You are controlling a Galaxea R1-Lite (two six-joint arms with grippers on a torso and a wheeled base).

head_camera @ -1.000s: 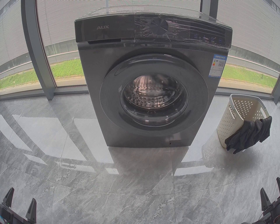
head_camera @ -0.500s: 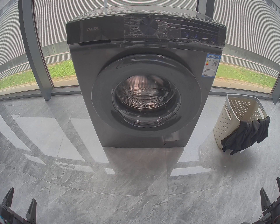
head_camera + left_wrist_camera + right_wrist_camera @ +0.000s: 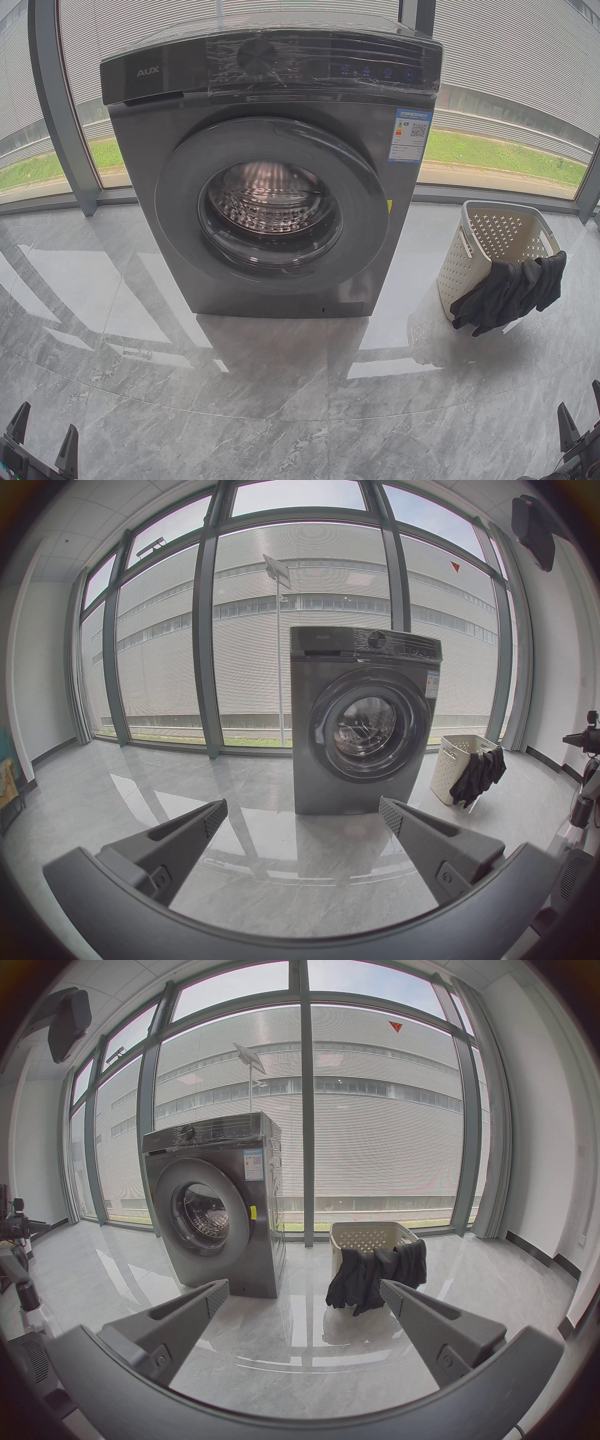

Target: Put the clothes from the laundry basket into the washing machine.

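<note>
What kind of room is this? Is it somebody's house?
Probably a laundry corner in a big test room or showroom, not a cosy home. A washing machine stands on a shiny grey floor, a laundry basket draped with dark clothes sits beside it, and tall windows run behind.

The left gripper (image 3: 302,811) is low and points forward, its two fingers (image 3: 181,836) spread wide apart. The right gripper (image 3: 303,1291) is well apart from it, at the same height, fingers equally wide.
</note>
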